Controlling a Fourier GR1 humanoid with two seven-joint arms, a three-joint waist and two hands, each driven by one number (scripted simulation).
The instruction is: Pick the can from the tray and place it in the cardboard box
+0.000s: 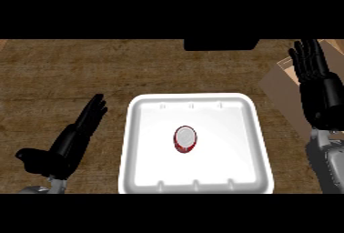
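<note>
Where the wooden table (53, 73) meets the view's left side, the left hand (74, 139) lies with straight fingers, holding nothing. Beside it, the white tray (144, 150) carries the red can (186, 139), apparently upright, near its middle. At far right, the right hand (314, 73), fingers straight, partly hides the cardboard box (279, 84), which the frame cuts off.

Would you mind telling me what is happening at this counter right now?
A red can stands in the middle of a white tray, untouched. The left hand lies open beside the tray. The right hand is open at the right, in front of the cardboard box. Nothing has been picked up.
</note>
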